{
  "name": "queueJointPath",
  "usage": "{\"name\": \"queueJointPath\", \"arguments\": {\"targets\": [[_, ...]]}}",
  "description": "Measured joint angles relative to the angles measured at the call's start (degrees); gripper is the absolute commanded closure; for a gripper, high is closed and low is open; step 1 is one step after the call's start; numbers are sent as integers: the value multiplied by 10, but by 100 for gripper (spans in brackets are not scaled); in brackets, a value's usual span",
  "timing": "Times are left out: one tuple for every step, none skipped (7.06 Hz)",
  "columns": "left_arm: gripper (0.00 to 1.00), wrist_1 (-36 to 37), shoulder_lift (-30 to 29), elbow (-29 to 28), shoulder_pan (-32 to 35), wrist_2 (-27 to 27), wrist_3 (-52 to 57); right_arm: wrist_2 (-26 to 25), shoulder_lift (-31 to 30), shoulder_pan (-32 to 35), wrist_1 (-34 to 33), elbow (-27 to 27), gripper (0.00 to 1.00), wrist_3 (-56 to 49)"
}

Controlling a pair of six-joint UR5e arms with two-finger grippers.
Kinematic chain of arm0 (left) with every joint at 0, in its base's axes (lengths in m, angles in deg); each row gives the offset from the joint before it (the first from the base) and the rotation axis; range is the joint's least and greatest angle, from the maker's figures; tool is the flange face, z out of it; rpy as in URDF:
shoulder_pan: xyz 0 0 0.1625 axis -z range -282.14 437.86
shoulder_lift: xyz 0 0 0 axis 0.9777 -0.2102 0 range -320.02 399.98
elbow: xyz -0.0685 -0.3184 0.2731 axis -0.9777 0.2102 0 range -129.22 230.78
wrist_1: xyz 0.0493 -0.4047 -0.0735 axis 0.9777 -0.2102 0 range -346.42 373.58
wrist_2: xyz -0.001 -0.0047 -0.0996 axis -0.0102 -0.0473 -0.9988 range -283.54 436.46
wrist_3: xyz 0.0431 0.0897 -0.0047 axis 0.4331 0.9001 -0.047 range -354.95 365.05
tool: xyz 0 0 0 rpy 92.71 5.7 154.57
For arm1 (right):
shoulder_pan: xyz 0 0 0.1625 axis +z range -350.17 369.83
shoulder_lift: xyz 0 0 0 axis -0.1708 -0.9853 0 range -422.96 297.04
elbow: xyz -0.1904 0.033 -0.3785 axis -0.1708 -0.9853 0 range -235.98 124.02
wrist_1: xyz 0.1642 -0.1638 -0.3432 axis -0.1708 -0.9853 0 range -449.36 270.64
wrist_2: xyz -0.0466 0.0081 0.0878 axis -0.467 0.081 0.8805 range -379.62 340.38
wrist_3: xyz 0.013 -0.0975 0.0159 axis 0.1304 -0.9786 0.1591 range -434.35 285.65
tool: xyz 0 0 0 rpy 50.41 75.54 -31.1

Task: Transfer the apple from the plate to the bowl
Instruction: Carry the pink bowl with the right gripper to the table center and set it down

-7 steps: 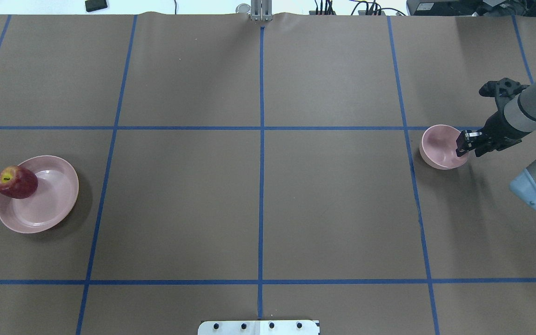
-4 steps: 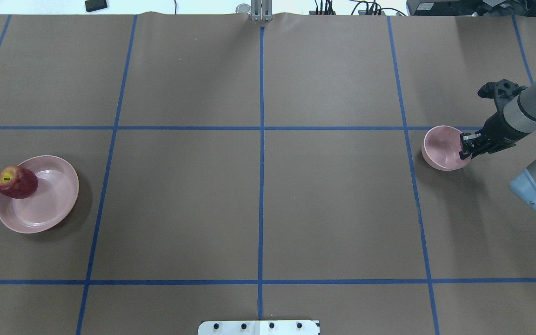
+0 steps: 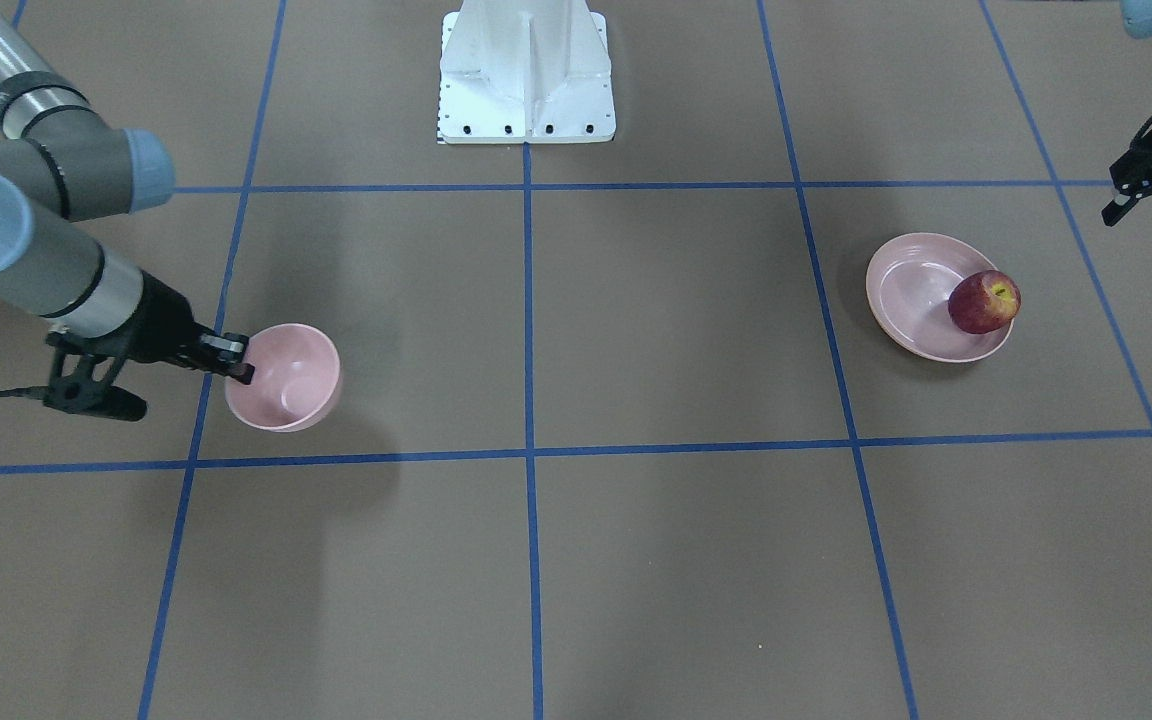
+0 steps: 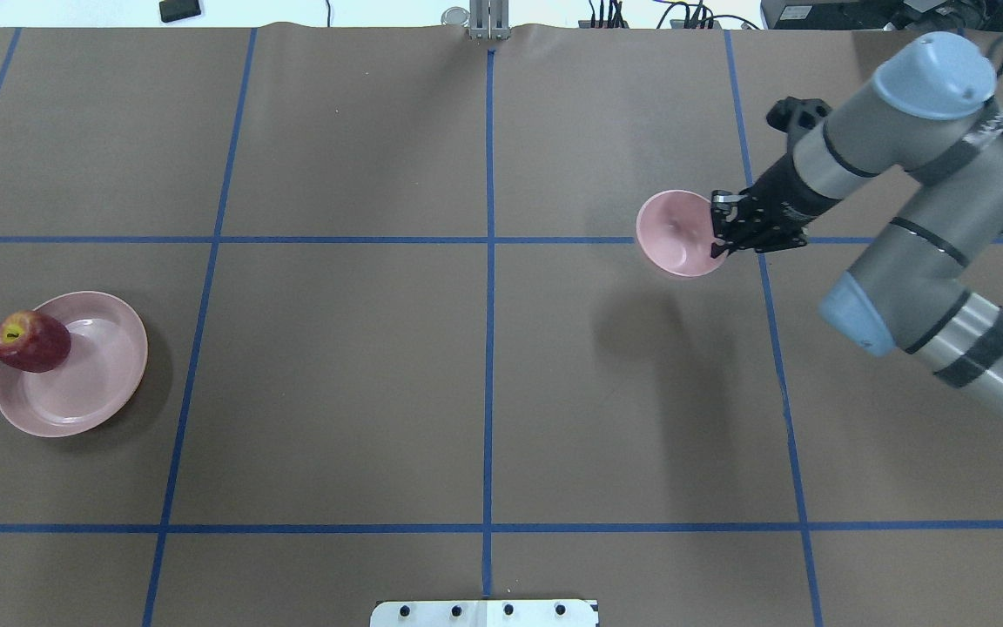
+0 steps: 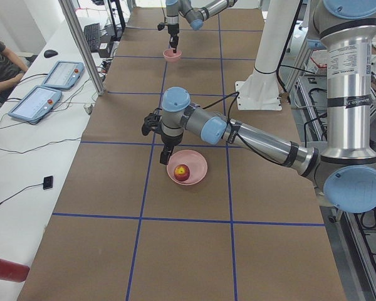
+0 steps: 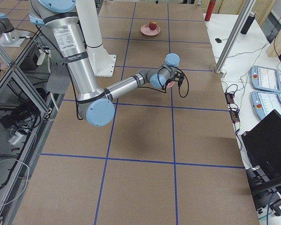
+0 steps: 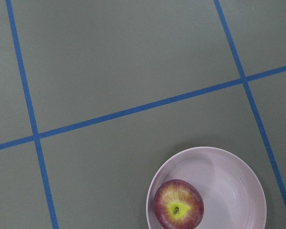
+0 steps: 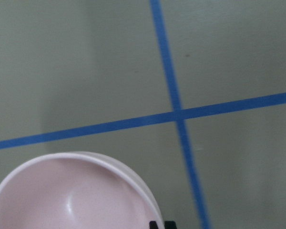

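Overhead exterior view, starting at its left edge: we are seeing the apple [image 4: 30, 341] sitting on the plate [image 4: 97, 383], pressed against the plate's left rim, with its yellow stem patch facing up. Both are lying at the frame's middle left on the table [image 4: 336, 392], well apart from everything else there.

In the exterior left view, the left gripper [image 5: 164, 157] is hanging just beside the plate's upper-left rim. It is touching neither plate nor apple, and its fingers are parted wide.

Moving right in the overhead frame, we are finding the bowl [image 4: 676, 233] right of centre in the upper half, just above a blue tape line [image 4: 554, 239]. Its shadow [image 4: 649, 335] is falling well below it in the frame, so the bowl is hanging clear of the table. Nothing is lying inside it.

At the bowl's right rim, the right gripper [image 4: 717, 233] is pinching the wall between its closed fingers. The right arm [image 4: 928, 226] is reaching in from the frame's right edge.
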Motion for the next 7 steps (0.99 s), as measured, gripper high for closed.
{"name": "queueJointPath", "arguments": {"targets": [[2,0,0,-1,0,0,1,-42,68,-35,-2,-31,100,73],[2,1,-1,-2,0,1,0,-69,132,-58,-3,-79,100,117],[2,2,-2,-3,0,2,-2,-82,178,-74,-3,-123,100,134],[2,3,-2,-4,0,3,-3,-94,201,-89,-3,-149,100,140],[2,3,-3,-7,1,3,-1,-106,209,-101,-2,-163,100,141],[2,2,-1,-9,1,5,7,-114,211,-108,-2,-170,100,139],[2,2,1,-12,1,5,14,-117,211,-111,-2,-172,100,138]]}}
